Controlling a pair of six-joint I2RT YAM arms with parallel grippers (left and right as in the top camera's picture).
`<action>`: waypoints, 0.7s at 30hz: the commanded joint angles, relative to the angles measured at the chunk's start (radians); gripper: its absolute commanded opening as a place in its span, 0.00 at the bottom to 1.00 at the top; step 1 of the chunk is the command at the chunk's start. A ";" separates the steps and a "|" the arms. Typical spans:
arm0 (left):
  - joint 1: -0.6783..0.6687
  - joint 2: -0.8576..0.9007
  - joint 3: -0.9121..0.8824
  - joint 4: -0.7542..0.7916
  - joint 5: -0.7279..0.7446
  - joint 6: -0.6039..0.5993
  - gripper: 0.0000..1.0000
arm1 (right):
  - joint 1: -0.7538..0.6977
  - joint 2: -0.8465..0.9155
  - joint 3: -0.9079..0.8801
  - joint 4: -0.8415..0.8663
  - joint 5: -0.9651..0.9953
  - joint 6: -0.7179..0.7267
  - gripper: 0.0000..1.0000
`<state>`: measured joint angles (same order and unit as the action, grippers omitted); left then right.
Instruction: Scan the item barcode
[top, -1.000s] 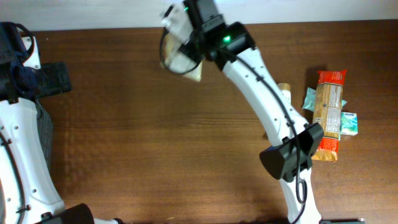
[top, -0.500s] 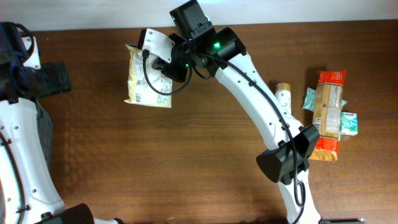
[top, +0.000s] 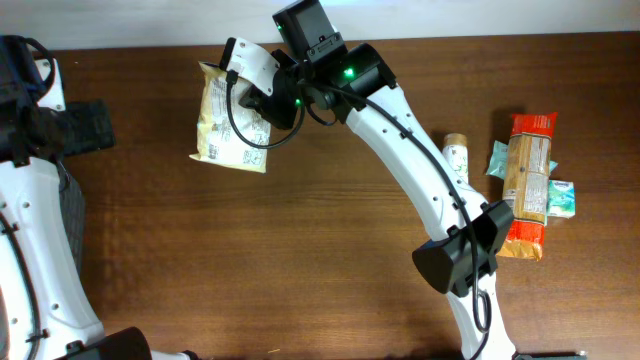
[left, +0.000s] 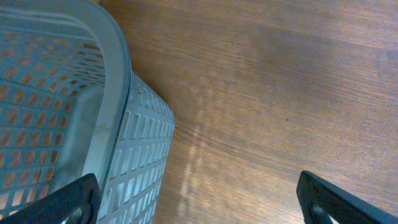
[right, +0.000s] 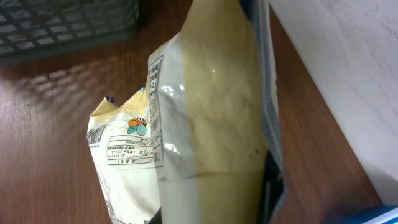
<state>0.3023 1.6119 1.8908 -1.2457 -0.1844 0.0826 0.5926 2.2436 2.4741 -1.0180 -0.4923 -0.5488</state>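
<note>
Now, at the far left, a grey basket (left: 118, 62) is seen beside the left arm. The left pincer (left: 200, 204) is held wide open over the bare brown surface (top: 250, 270), with nothing in it. Nothing has been moved on that side in the last second.

Further along, near the far edge, the snack bag (top: 228, 125) is found. It seems to be held up off the surface by the right pincer (top: 256, 92), which is shut tight on the top of the bag. This is where the change has been made. A second ago the bag was tucked up under the wrist at the far edge. Since then it has been swung out to the left and turned, so that its flat printed side is now faced upward. In the last half second it has been nudged a little more to the left and tipped a bit.

A small white box of print (right: 127, 152) can be seen low on the bag in the right wrist view. It cannot be told if the barcode is there. The edge of the scanner can be made out at the lower right corner of the right wrist view. It is judged that the bag is being shown for scanning, and that the scan is not yet done.

At the far right, a pile of other packets (top: 530, 185) is left untouched.
</note>
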 joint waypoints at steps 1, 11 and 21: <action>0.002 -0.012 0.006 0.001 -0.003 0.000 0.99 | -0.005 -0.034 0.016 0.002 -0.027 0.015 0.04; 0.002 -0.012 0.006 0.001 -0.003 0.000 0.99 | -0.196 -0.073 0.017 -0.090 -0.286 0.445 0.04; 0.002 -0.012 0.006 0.001 -0.003 0.000 0.99 | -0.382 -0.085 0.012 -0.305 0.004 0.815 0.04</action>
<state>0.3023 1.6119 1.8908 -1.2457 -0.1844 0.0826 0.1970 2.2070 2.4737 -1.3109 -0.5182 0.2203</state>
